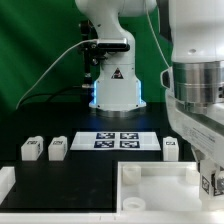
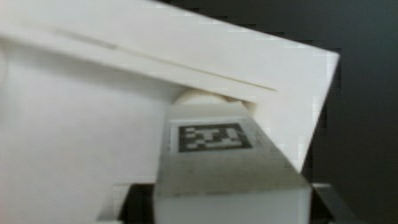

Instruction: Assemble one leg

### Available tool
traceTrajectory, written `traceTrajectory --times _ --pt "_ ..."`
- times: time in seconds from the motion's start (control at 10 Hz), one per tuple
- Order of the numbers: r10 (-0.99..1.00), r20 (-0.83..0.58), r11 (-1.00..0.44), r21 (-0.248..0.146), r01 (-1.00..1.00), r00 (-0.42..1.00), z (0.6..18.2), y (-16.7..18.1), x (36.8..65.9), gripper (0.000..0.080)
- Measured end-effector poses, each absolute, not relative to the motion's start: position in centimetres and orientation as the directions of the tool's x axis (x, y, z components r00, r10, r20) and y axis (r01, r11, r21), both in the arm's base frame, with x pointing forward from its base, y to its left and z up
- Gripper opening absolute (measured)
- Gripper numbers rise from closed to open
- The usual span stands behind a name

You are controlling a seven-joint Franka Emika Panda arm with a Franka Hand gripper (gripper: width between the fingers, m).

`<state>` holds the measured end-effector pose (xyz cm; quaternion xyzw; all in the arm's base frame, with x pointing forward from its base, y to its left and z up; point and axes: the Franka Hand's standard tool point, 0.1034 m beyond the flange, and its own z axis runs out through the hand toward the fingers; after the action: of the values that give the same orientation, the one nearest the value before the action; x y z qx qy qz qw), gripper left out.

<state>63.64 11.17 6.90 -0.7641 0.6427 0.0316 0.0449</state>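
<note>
My gripper [image 1: 209,178] is at the exterior view's right, over the near right corner of the large white tray-like panel [image 1: 150,190]. It is shut on a white leg [image 1: 209,184] with a black-and-white tag. In the wrist view the leg [image 2: 217,150] stands between the dark fingers [image 2: 143,203] of the gripper [image 2: 226,205]. Its far end touches, or nearly touches, the panel [image 2: 89,110] close to a corner, beside a raised rim line. Three more legs stand behind the panel: two at the left [image 1: 32,148] [image 1: 58,147] and one at the right [image 1: 171,147].
The marker board [image 1: 118,140] lies flat in front of the robot base [image 1: 112,85]. A white piece [image 1: 5,182] shows at the exterior view's left edge. The table is black, with a green backdrop behind it.
</note>
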Motion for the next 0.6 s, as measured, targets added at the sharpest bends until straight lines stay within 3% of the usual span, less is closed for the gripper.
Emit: traceTrajectory --times 0.2,0.3,0.4,0.5,0.6 --pt "-0.994 -0.109 0.008 -0.007 -1.000 -0.007 6.90 11.29 63.58 0.0294" --pt "-0.994 -0.109 0.016 -0.005 -1.000 -0.015 6.91 11.30 63.57 0.0294" --pt "-0.994 -0.108 0.011 -0.005 -1.000 -0.011 6.81 11.29 63.54 0.0410" --pt "-0.994 -0.107 -0.012 -0.007 -1.000 0.013 6.78 11.29 63.53 0.0410" --pt "-0.986 -0.099 -0.128 -0.052 -0.990 0.133 6.64 11.49 63.78 0.0544"
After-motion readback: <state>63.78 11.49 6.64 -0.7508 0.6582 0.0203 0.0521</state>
